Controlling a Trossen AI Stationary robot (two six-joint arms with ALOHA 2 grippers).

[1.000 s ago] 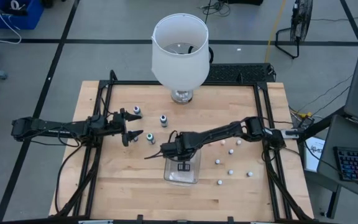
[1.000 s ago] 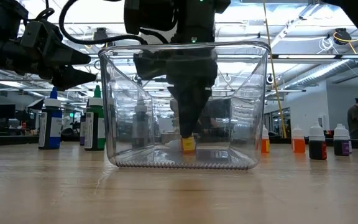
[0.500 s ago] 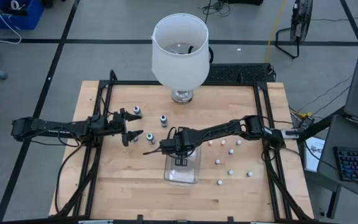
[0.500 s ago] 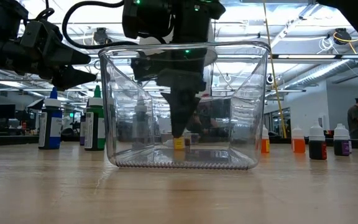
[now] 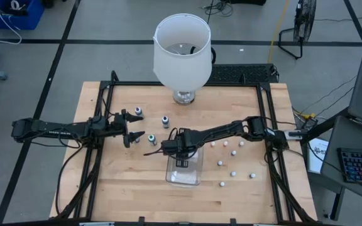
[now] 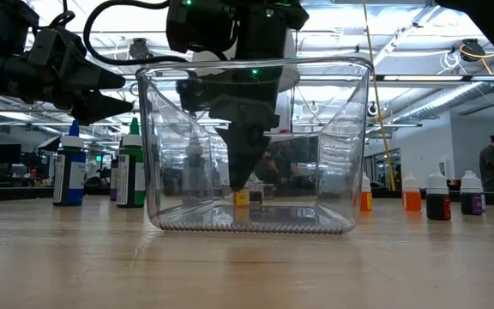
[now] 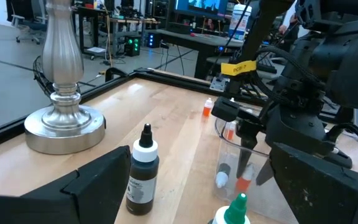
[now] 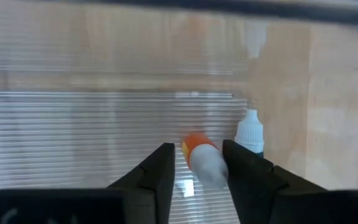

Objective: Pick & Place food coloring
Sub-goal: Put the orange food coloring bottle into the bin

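Note:
The clear tray [image 5: 185,171] stands at the table's middle. My right gripper [image 5: 180,154] reaches down into it, opening around a small food coloring bottle [image 8: 202,163] with an orange body and whitish cap, which shows yellow in the low view [image 6: 241,197]. A white-capped bottle [image 8: 250,132] lies just beside it. My left gripper [image 5: 132,134] hovers open at the table's left, near a green-capped bottle [image 5: 151,137]. Two more bottles [image 5: 138,112] [image 5: 166,119] stand upright farther back. Several white-capped bottles [image 5: 233,174] stand to the tray's right. My right gripper is letting go of the orange-and-whitish bottle between its two fingers [image 8: 244,168], coming from above and pointing down inside the tray. The fingers are on either side of the whitish cap [image 8: 211,173]. The bottle sits tilted, low over the tray floor [image 6: 256,225]; whether it touches the floor I cannot tell.
A big white lampshade [image 5: 182,50] on a metal base [image 7: 64,124] stands at the table's far edge. Black frame rails [image 5: 99,125] run along the left and right sides. A person [image 6: 491,167] is far off in the room.
My right gripper has shifted a little toward the table's left and far side inside the tray. The bottle between its fingers has gone with it and stayed low.

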